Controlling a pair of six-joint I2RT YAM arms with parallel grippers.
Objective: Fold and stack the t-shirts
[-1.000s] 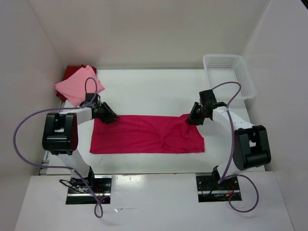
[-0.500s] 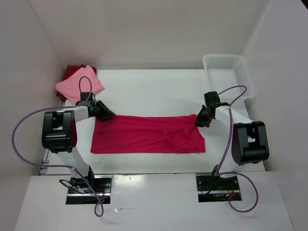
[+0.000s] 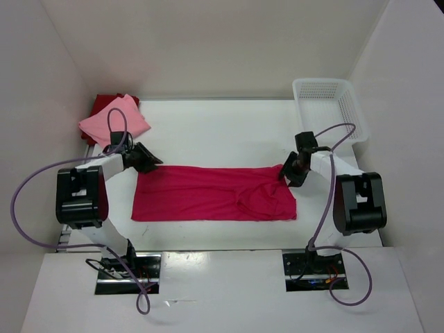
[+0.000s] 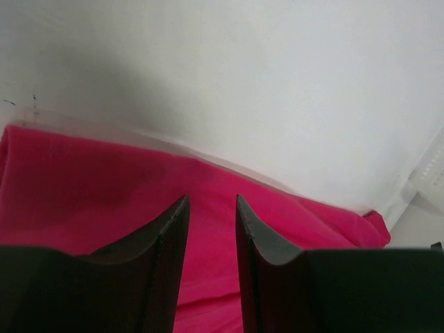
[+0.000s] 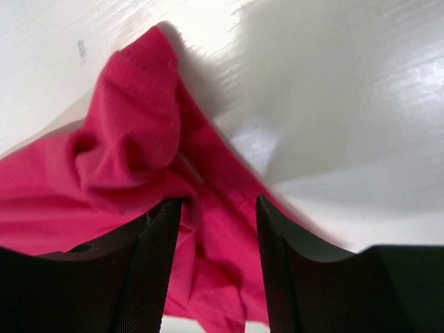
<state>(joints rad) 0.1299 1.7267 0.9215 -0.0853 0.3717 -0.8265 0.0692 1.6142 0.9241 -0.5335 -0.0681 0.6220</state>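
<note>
Crimson t-shirt (image 3: pixel 211 193) was spread flat on the tabletop (image 3: pixel 208 128) for folding, left gripper (image 4: pixel 211 199) and right gripper (image 5: pixel 218 200) parted, empty, at its far corners.

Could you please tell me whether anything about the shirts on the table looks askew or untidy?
The crimson-pink shirt lies mostly flat, but its far right corner is bunched into rumpled folds beside the right gripper, whose jaws stand open. The light pink shirt sits crooked on the dark red one.

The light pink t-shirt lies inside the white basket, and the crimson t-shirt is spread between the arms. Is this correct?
No: the light pink t-shirt lies on the dark red t-shirt, far left, not in the basket. The top view shows it.
</note>
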